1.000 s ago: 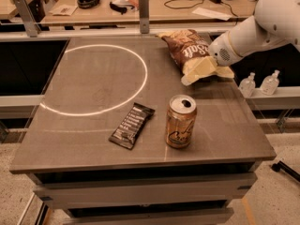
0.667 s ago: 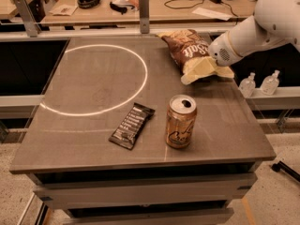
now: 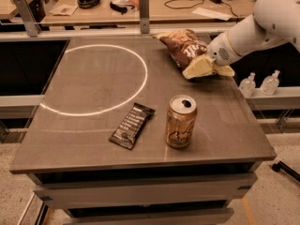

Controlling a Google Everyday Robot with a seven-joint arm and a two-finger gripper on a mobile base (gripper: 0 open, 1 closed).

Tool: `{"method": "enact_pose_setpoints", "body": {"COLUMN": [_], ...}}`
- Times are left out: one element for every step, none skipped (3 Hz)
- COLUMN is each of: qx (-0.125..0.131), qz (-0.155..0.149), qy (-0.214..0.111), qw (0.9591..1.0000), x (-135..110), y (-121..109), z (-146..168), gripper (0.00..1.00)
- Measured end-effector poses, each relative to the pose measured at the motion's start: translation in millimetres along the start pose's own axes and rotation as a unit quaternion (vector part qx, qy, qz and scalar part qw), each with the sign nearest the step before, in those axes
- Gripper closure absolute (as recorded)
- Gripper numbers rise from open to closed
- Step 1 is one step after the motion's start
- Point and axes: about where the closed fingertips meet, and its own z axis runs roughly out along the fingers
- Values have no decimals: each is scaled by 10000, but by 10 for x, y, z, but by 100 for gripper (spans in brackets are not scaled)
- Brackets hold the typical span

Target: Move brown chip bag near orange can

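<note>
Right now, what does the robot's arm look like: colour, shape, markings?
The arm is smooth glossy white, built of fat rounded segments with a bulbous joint at the top right. Near the wrist sits a round grey dotted patch. No cables show. The gripper is at the pale end of the brown chip bag, mostly hidden.

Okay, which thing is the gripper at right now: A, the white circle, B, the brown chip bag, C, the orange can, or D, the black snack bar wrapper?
B: the gripper is at the pale lower end of the brown chip bag, well behind the orange can and the black wrapper.
</note>
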Motion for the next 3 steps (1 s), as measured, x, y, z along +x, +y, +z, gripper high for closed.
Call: {"method": "enact_pose_setpoints", "body": {"qx": [0,0,0], "qz": [0,-1,-1], "qy": [0,-1,-1], "qw": [10000,10000,10000], "x": [-3,-6,-6], "y": [0,0,0], "z": [-4,-8,-9], "gripper": [87,100,100]}}
